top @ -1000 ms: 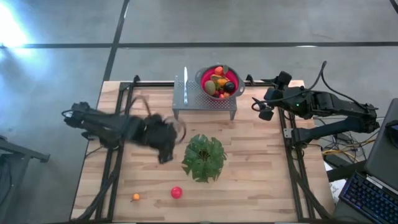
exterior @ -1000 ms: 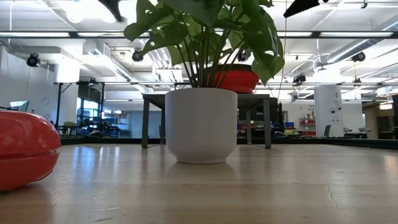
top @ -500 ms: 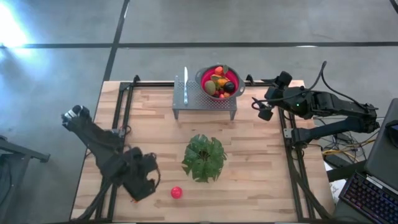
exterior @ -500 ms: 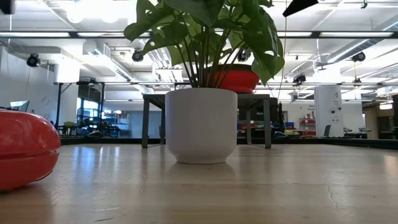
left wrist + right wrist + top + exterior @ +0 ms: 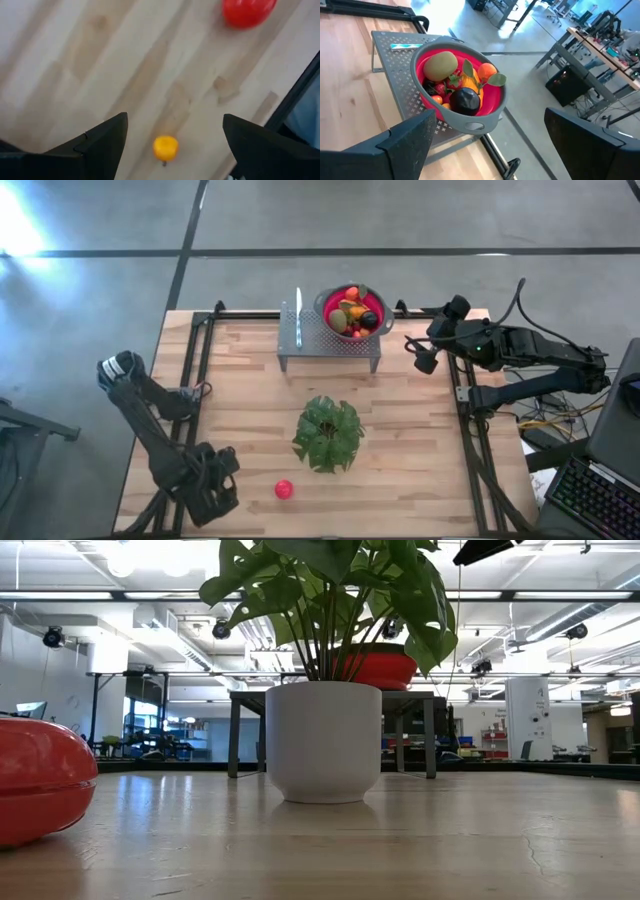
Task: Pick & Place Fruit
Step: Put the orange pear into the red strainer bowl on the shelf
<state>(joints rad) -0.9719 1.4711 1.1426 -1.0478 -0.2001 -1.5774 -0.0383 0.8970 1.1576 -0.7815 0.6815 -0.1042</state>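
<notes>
A small orange fruit point(image 5: 165, 148) lies on the wooden table point(image 5: 420, 440) near its near-left corner. My left gripper point(image 5: 174, 125) hangs open right above it, pointing steeply down, one finger on either side and clear of it. In the high view that gripper point(image 5: 213, 494) hides the orange fruit. A red fruit point(image 5: 284, 489) lies a little to the right on the table point(image 5: 35, 780). More fruit fills the red bowl point(image 5: 462, 95) on a perforated metal stand point(image 5: 330, 342) at the far edge. My right gripper point(image 5: 425, 358) waits open in the air, right of the bowl.
A leafy plant in a white pot point(image 5: 328, 433) stands mid-table between the loose fruit and the stand. A thin tool with a teal handle point(image 5: 298, 315) lies on the stand's left part. Dark frame rails point(image 5: 190, 390) run along the table's left and right sides.
My left gripper has swung from the table's middle, beside the plant, toward the near-left corner. It has sunk, rolled about its own axis, and now stands over the orange fruit, hiding it from above. Both loose fruits have stayed in place.
</notes>
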